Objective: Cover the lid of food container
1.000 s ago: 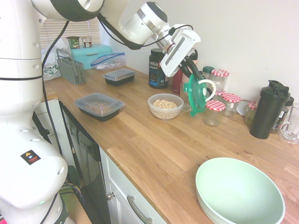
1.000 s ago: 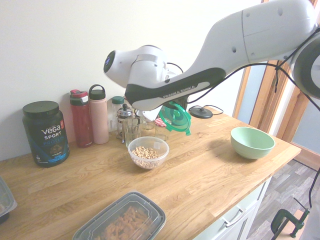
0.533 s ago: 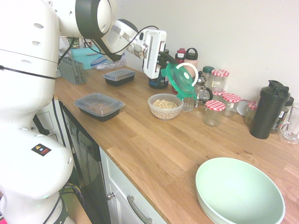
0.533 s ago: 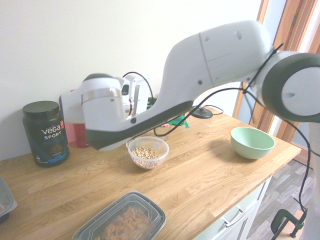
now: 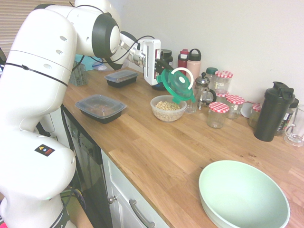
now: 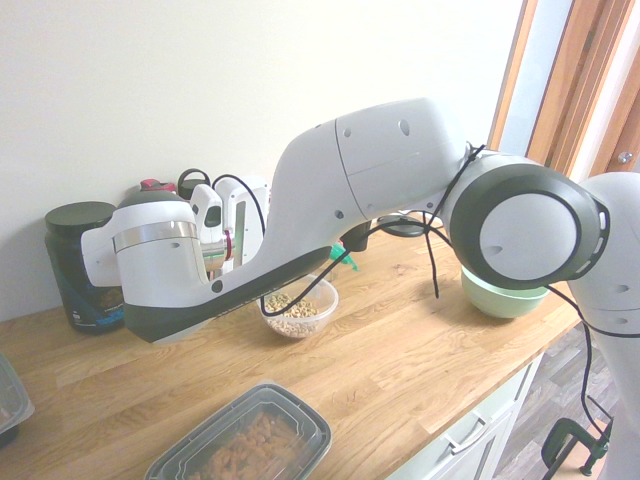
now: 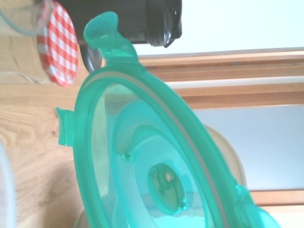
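— Where is the lid right now?

— Up in the air, tilted on edge, just above the far side of the food container. The white ring on its top faces the room in the first exterior view. It is not on the container.

— And the gripper?

— Closed on the lid's rim, pointing roughly level along the counter.

— What is in the container?

— Pale, nut-like pieces; it stands open on the wood. In the second exterior view the arm hides most of the lid, and only a green scrap shows above the container.

— What else is nearby?

— Jars with red-checked tops just beyond, two black trays with clear covers, and a large pale green bowl well apart at the near corner.

— The wrist view?

— The lid's underside fills it, close up.
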You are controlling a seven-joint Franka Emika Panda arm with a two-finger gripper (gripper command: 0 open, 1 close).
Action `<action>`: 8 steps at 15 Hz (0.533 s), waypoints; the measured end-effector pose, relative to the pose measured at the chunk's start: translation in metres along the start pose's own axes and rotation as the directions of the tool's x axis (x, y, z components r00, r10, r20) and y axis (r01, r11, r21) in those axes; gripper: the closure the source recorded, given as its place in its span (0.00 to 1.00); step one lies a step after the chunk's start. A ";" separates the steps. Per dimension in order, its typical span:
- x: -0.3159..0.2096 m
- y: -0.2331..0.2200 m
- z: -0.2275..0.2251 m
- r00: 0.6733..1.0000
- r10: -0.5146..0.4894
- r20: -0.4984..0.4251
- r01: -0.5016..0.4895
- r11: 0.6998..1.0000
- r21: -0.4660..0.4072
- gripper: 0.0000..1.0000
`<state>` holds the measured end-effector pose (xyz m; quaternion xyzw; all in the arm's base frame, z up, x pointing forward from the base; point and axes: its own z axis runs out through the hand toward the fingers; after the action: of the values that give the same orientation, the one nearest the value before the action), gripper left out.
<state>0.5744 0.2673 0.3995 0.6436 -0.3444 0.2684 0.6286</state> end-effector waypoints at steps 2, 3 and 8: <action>-0.010 -0.006 -0.003 1.000 -0.008 -0.007 0.008 1.000 -0.002 1.00; -0.014 -0.009 -0.004 1.000 -0.012 -0.008 0.012 1.000 -0.003 1.00; -0.028 -0.015 -0.010 0.999 -0.033 -0.013 0.032 0.999 -0.007 1.00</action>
<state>0.5699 0.2795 0.3686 0.6453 -0.3307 0.2612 0.6372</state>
